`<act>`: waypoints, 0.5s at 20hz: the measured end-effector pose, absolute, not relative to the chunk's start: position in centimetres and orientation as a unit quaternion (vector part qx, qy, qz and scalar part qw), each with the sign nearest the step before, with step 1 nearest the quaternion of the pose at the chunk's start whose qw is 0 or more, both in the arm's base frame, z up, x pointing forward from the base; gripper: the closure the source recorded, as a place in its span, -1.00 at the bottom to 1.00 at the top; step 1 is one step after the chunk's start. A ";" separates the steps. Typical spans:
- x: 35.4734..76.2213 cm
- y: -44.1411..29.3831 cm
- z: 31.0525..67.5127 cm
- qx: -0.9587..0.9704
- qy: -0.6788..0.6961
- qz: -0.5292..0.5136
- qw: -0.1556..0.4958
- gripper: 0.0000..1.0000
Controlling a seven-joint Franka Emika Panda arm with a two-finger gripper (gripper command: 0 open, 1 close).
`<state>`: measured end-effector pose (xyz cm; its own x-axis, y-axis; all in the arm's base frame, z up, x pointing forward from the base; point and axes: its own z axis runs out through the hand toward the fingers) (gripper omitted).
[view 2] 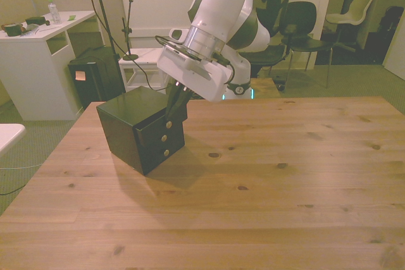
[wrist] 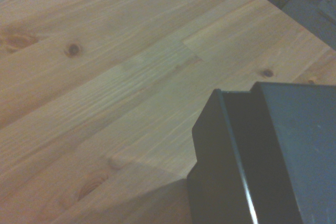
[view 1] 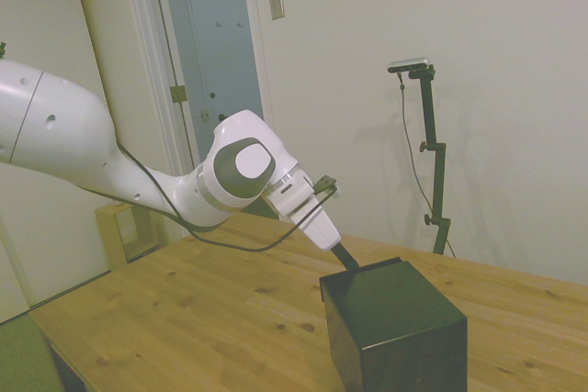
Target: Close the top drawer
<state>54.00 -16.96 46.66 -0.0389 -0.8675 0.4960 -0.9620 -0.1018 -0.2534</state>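
Top drawer sticking out slightly from black cabinet front, so closing partly done, final push remaining. Cabinet sitting on wooden worktop, toward front view's left. Fingers pressing against drawer's protruding front edge from above. Finger spread: cannot tell; apparently gripping nothing.

The cabinet stands on the table toward the front view's left.
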 end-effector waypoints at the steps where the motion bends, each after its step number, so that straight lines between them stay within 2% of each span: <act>1: 53.9 -17.0 46.6 0.687 -0.667 0.276 0.088 1.00; 10: 53.6 -17.7 46.2 0.677 -0.680 0.259 0.109 1.00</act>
